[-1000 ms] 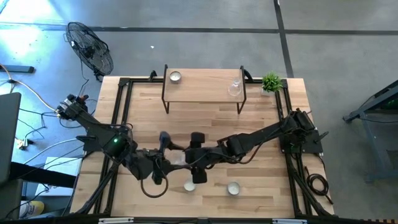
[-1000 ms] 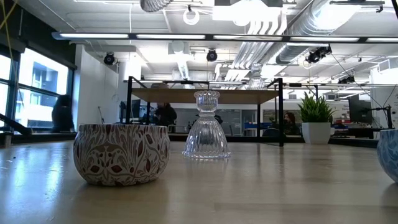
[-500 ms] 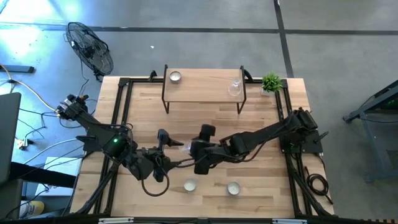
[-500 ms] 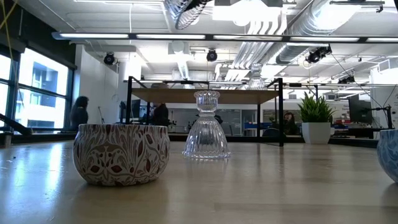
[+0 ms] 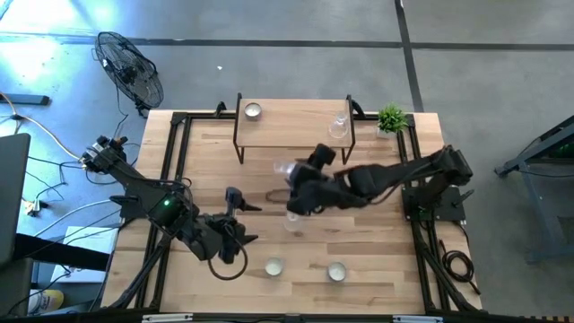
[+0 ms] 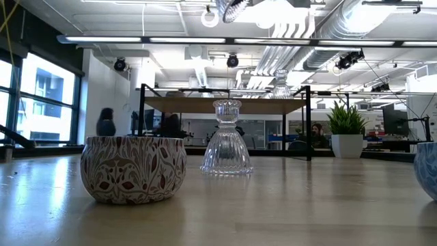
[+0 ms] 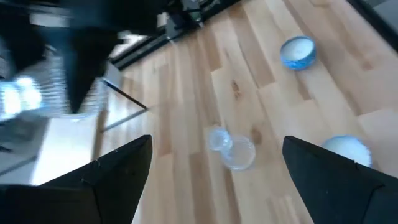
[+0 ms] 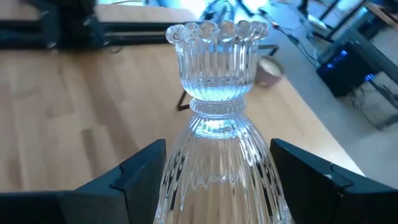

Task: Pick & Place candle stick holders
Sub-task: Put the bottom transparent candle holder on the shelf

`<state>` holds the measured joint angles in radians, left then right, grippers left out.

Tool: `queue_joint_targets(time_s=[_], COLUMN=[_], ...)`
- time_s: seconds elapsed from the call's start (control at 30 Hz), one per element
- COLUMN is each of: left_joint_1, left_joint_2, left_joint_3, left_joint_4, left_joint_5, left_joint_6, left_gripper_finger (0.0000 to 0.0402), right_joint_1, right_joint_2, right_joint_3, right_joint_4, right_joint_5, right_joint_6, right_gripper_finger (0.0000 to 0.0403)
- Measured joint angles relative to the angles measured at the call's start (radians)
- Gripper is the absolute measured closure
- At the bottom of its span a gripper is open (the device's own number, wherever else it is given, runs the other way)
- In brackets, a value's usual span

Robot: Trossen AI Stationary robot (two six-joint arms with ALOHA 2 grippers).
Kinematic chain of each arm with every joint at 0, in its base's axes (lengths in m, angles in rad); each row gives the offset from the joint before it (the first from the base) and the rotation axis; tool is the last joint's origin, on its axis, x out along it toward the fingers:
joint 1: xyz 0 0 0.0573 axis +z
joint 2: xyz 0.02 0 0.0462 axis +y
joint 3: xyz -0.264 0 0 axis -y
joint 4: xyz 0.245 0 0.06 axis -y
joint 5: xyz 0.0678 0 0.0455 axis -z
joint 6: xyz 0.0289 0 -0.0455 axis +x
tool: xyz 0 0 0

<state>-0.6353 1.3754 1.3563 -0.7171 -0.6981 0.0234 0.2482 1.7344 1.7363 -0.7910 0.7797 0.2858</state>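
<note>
My right gripper (image 5: 298, 179) is shut on a clear glass stemmed holder (image 8: 217, 93), high above the table's middle; the holder also shows at the low view's top (image 6: 232, 8). My left gripper (image 7: 214, 186) is open and empty over the table's near left part (image 5: 233, 201). A second glass holder (image 5: 294, 220) stands on its flared base on the table. Two tealight cups (image 5: 273, 267) (image 5: 336, 271) sit near the front edge. A third tealight cup (image 5: 253, 111) and a third glass holder (image 5: 338, 126) stand on the wooden shelf (image 5: 291, 126). My right gripper pinches the holder's flared ribbed base (image 8: 217, 165) between its two fingers, one on each side. The holder's scalloped cup end (image 8: 217, 37) points away from the wrist, along the fingers. The holder is lifted clear of the table.
A small green plant (image 5: 391, 118) stands at the far right corner beside the shelf. A black frame (image 5: 175, 161) runs along the table's sides. In the low view a patterned cup (image 6: 133, 167) and a blue cup (image 6: 427, 167) stand near the camera.
My right gripper has carried the glass holder from near the front tealight cups toward the table's far edge and the shelf, keeping it clear of the table. The other glass holder on the table has stayed where it was.
</note>
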Motion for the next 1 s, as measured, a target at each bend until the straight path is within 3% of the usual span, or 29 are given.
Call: queue_joint_targets(time_s=[0.3,0.43,0.67,1.0], left_joint_1=[0.0,0.0,0.0,0.0], left_joint_2=[0.0,0.0,0.0,0.0], left_joint_3=[0.0,0.0,0.0,0.0], left_joint_4=[-0.06,-0.08,-0.078,-0.08], left_joint_5=[0.114,0.115,0.113,0.129], left_joint_6=[-0.12,-0.162,-0.213,-0.238], left_gripper_finger=[0.0046,0.0046,0.0046,0.0046], right_joint_1=[-0.173,-0.248,-0.368,-0.439], right_joint_2=[-0.001,-0.001,0.001,0.112], right_joint_3=[0.0,0.0,0.0,0.0], right_joint_4=[0.002,0.003,0.024,0.15], right_joint_5=[0.007,0.057,0.056,0.014], right_joint_6=[0.058,0.097,0.144,0.133], right_gripper_finger=[0.0141,0.0141,0.0141,0.0141])
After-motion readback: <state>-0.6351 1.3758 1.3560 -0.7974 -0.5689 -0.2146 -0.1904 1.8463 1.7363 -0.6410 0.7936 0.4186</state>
